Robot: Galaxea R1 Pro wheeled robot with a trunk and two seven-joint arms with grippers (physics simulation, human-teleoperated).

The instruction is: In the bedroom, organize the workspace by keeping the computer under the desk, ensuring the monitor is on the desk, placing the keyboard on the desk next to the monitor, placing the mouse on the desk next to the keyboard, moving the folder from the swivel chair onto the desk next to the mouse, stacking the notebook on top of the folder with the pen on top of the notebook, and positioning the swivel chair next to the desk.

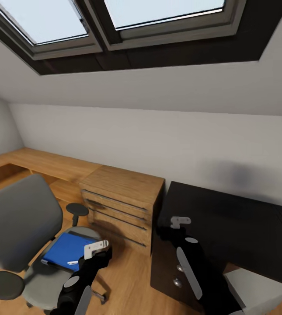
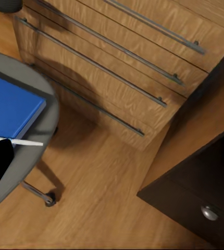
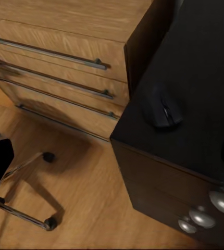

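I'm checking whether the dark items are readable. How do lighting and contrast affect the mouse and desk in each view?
Head view: the desk top renders near-black, swallowing detail. Right wrist view: the mouse barely separates from that black surface, marked by faint highlights. Left wrist view: the blue folder stands out sharply; soft shadow lies beneath the wooden drawers.

A wooden drawer chest (image 1: 122,205) stands on wood floor (image 2: 101,192) beneath skylights (image 1: 114,17).
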